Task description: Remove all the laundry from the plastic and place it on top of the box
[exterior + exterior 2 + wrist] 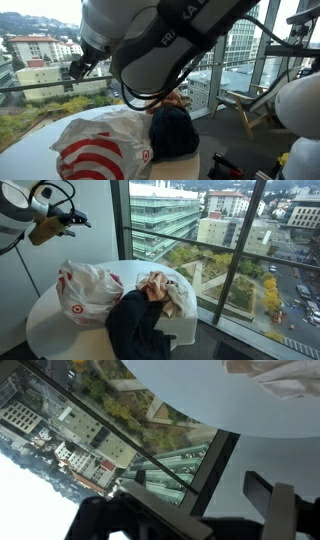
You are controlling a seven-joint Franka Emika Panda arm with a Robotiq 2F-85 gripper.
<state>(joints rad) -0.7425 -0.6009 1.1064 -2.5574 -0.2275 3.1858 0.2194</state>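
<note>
One round white table by tall windows; bag, laundry atop.

Room was high up, with floor-to-ceiling windows in dark frames and flat daylight. Outside were city buildings, trees and a street far below. Plain grey wall met the glass. Round white table stood right against the window. Light-framed chair sat on dark floor beside the glazing.
</note>
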